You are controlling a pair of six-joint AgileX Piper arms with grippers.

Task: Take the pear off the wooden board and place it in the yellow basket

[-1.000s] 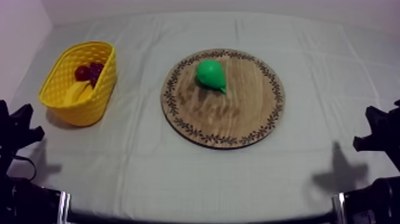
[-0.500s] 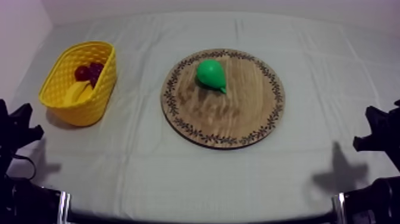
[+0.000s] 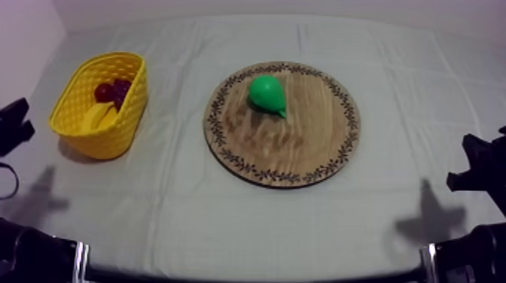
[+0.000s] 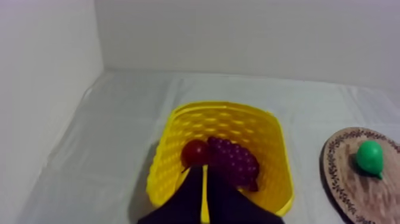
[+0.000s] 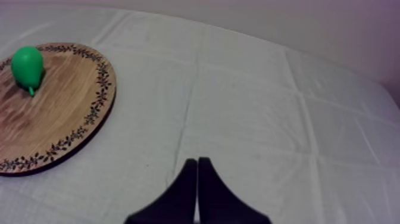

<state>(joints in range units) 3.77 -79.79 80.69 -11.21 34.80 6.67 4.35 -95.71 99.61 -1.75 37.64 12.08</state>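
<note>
Pear (image 3: pixel 266 93) lay on the wooden board (image 3: pixel 301 147), well apart from the yellow basket (image 3: pixel 120 128), as you could see. Your left gripper (image 4: pixel 204 169), by the basket, and right gripper (image 5: pixel 197 162) were both clenched on nothing.

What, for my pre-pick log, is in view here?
cloth: one, grey-white, under everything.
wooden board: one, brown, patterned rim, centre of the cloth.
pear: one, green, on the board's far left part.
yellow basket: one, yellow, left of the board.
bunch of grapes: one, dark purple, inside the basket.
small red fruit: one, red, in the basket beside the grapes.
banana: seemingly one, yellow, in the basket.
left gripper: one, black, shut, by the basket.
right gripper: one, black, shut, over bare cloth beside the board.
</note>
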